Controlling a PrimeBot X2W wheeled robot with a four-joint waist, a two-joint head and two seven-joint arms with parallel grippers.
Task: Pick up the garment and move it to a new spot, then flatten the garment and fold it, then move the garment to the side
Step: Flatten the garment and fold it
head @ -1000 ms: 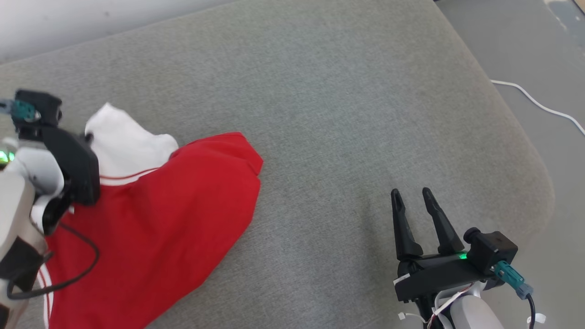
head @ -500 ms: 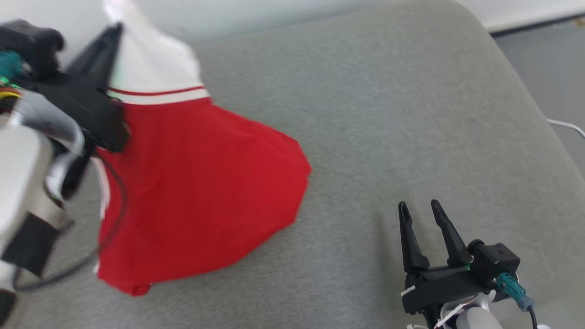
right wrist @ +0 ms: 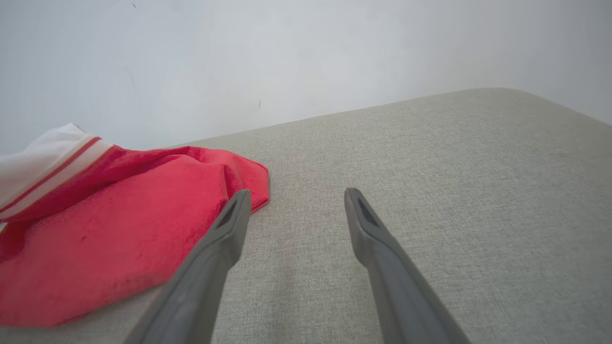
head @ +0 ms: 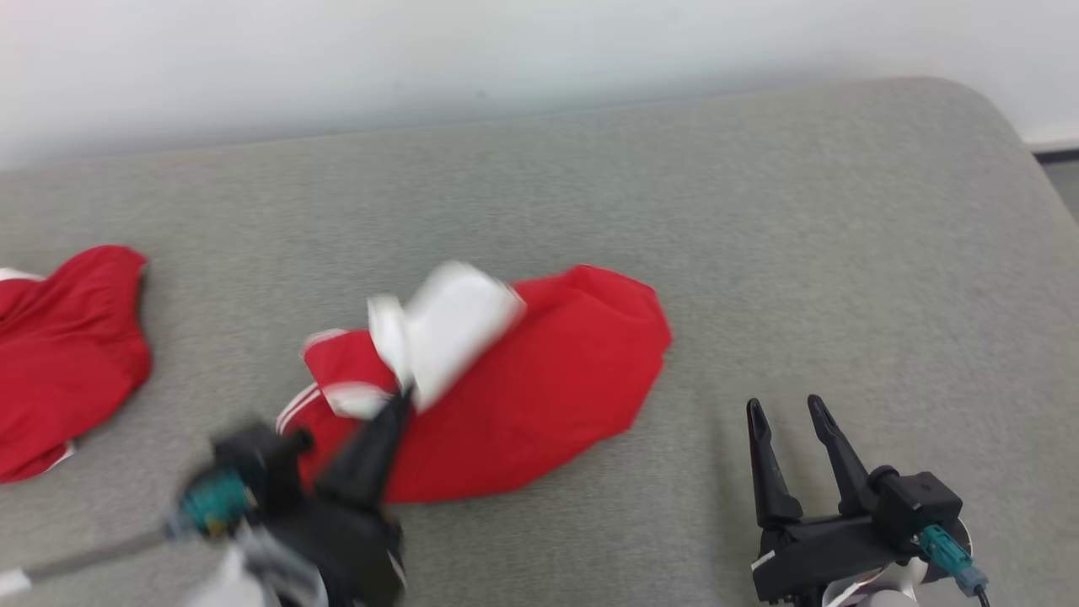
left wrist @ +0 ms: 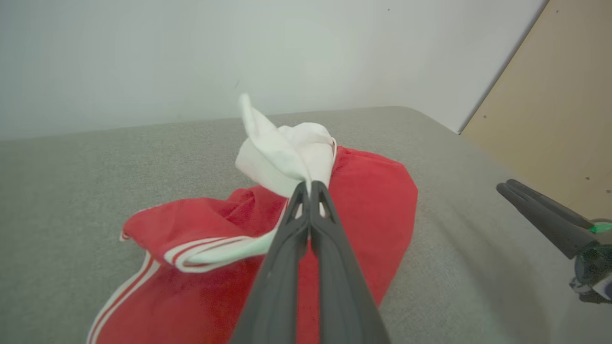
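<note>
Two red pieces of cloth lie on the grey cushion point(head: 801, 211) in the head view: the garment point(head: 556, 379) at the centre of the frame and another red cloth point(head: 67, 354) at the left edge, well apart from it. The left gripper point(head: 401, 403), blurred and low in the frame left of centre, has its fingers pressed together on the garment's white part point(head: 451, 329), which is lifted above the red body while the rest lies crumpled on the cushion. In the left wrist view the same pinch sits at mid-frame, with a white-striped red hem point(left wrist: 205, 248) draping to the lower left of the fingers. The right gripper point(head: 784, 406) is at the lower right of the head view, fingers apart and holding nothing, near the garment's right edge. In the right wrist view its spread fingers frame bare cushion, with the garment at the left of the frame. A pale wall point(head: 506, 51) runs along the top
</note>
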